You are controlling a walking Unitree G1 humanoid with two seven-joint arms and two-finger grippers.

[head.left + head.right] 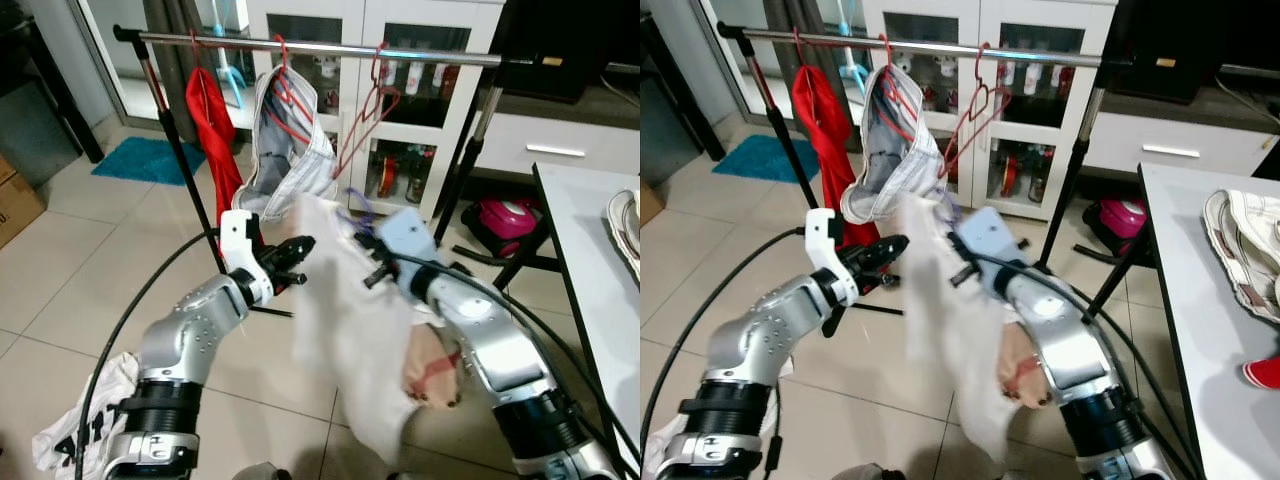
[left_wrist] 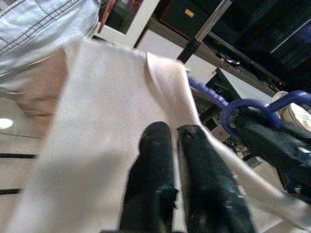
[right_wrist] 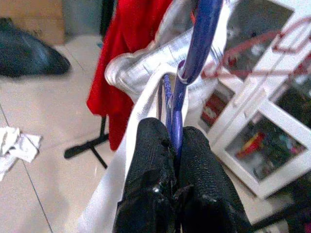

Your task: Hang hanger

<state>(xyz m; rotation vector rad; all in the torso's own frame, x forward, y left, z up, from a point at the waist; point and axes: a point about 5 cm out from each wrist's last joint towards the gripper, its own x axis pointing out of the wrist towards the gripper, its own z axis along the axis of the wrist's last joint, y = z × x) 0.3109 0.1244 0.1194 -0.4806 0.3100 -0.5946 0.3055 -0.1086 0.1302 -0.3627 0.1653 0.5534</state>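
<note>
Holding the purple hanger pinched in your right gripper, you carry its white garment below the clothes rail; your left gripper, fingers together, is empty and clear of the cloth.

Home: clothes rail (tiled floor), glass cabinet.

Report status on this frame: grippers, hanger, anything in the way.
Right gripper shut on blue hanger carrying white garment, below the rail. Left gripper shut on nothing, clear of the garment. Empty red hanger hangs above.
</note>
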